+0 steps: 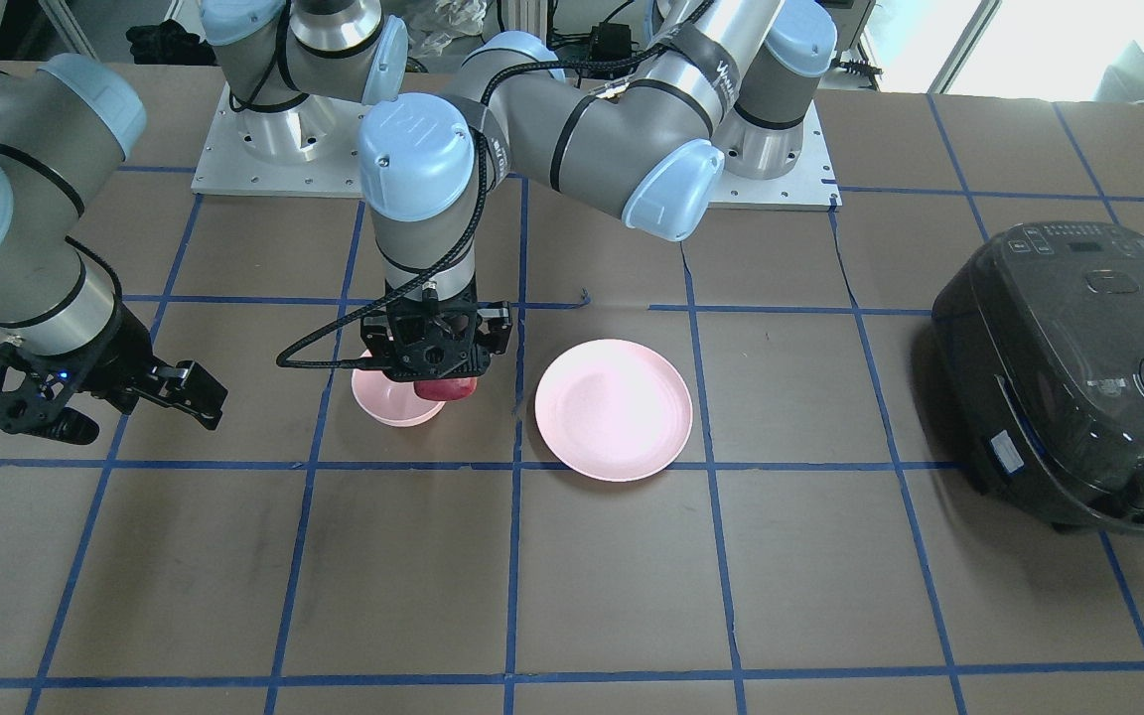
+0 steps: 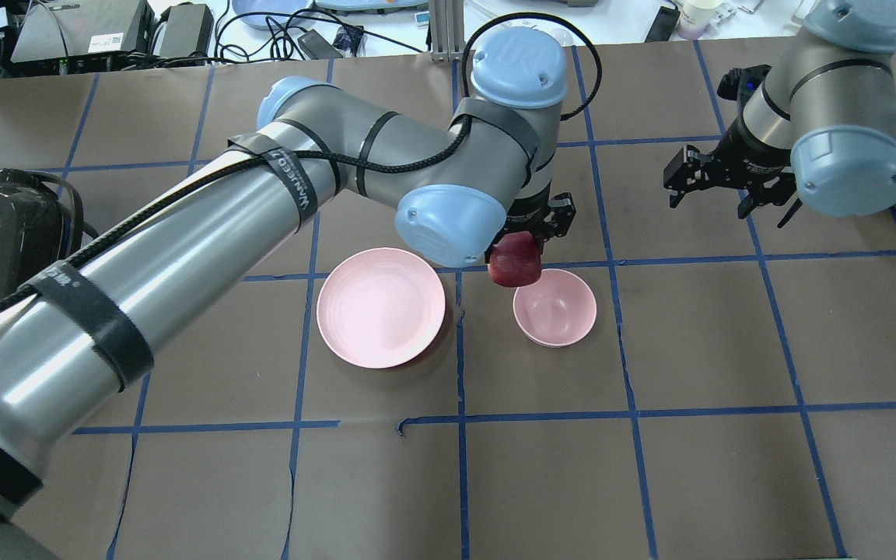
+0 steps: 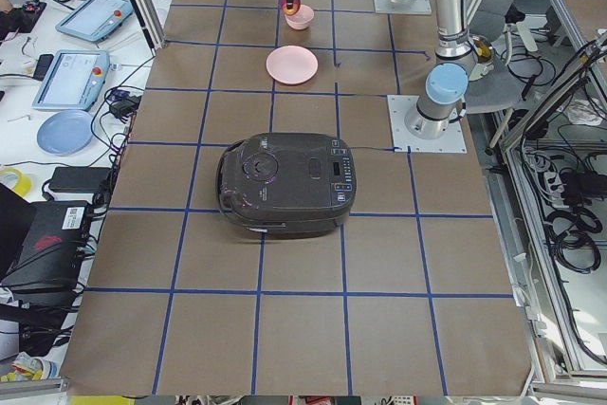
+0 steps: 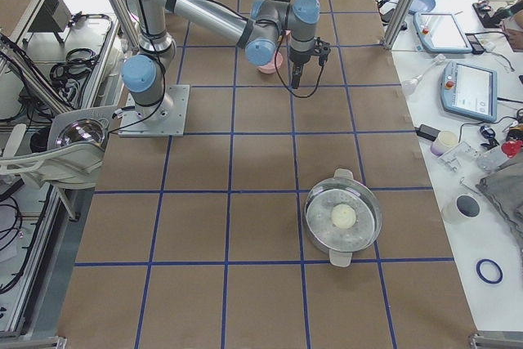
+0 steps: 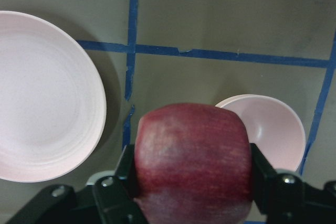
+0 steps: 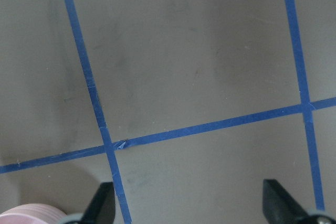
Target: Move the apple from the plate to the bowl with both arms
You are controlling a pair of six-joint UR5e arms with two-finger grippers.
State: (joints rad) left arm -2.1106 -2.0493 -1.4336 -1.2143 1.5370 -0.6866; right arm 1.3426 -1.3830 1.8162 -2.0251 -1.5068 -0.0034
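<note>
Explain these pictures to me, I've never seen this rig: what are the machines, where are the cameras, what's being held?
These are two jointed robot arms at one table, each ending in a two-finger end effector. Four pictures come from fixed cameras: one facing the robot, one over its shoulders, one at each table end. Two come from wrist cameras. On the table lie a wide empty pink plate, a smaller pink bowl, a black rice cooker and a steel pot. The left end effector is shut on a dark red apple, held in the air by the bowl's rim, not yet in it. The right end effector hangs open to the side, holding nothing.
</note>
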